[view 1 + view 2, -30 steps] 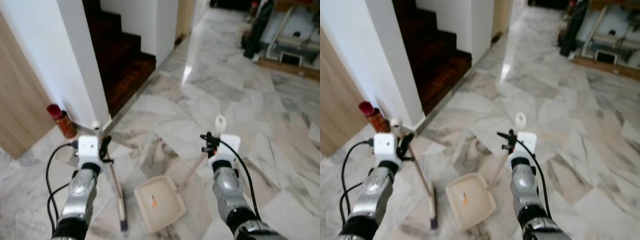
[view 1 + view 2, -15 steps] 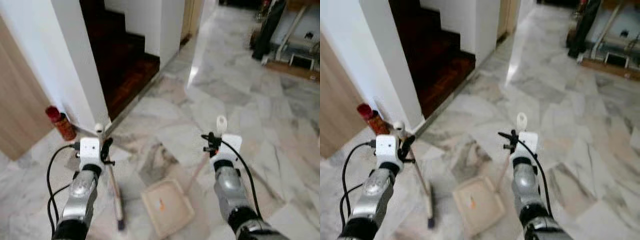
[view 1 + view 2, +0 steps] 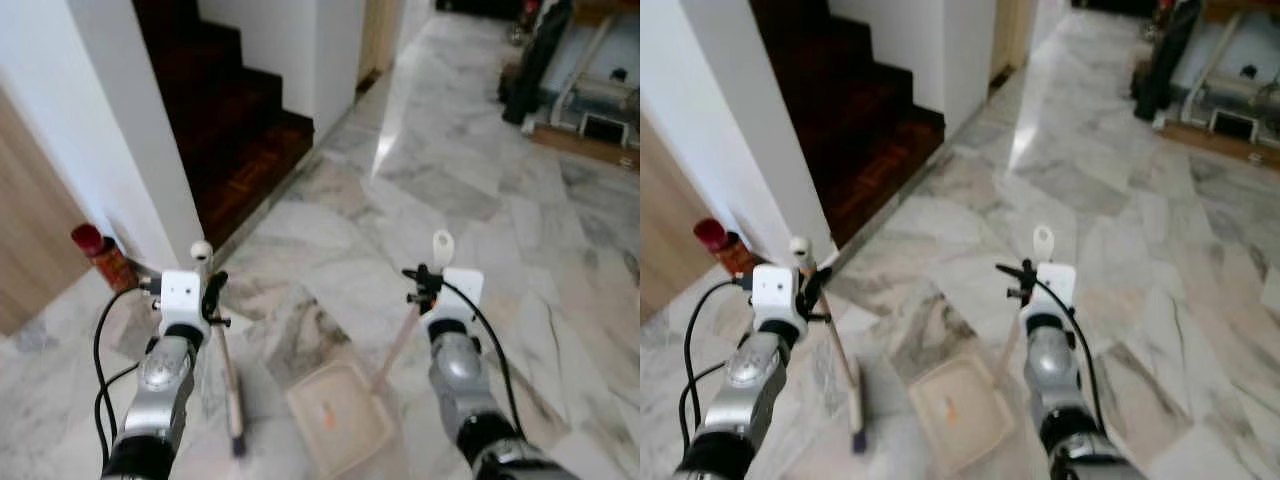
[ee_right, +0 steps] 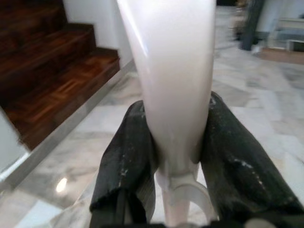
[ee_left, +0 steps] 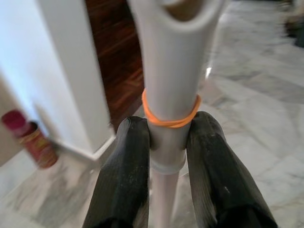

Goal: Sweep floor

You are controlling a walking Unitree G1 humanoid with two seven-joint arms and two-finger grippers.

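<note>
My left gripper [image 5: 167, 142] is shut on the white handle of a broom [image 3: 228, 365]; an orange rubber band [image 5: 171, 121] circles the handle just above the fingers. The broom head [image 3: 238, 442] rests on the marble floor [image 3: 480, 190] in front of me. My right gripper [image 4: 176, 137] is shut on the pale handle of a cream dustpan [image 3: 340, 430]. The dustpan lies on the floor between my arms, with a small orange scrap [image 3: 326, 418] in its tray.
Dark wooden stairs [image 3: 235, 120] rise ahead on the left beside a white wall corner [image 3: 140, 150]. A red canister [image 3: 98, 256] stands against the wall at left. Furniture and a dark bag [image 3: 535, 55] sit at the far right. Open marble floor stretches ahead.
The whole view has shifted as I moved; stairs and canister slid leftward. Broom and dustpan stay held in the same grips, the dustpan now sitting a little farther right and lower in view.
</note>
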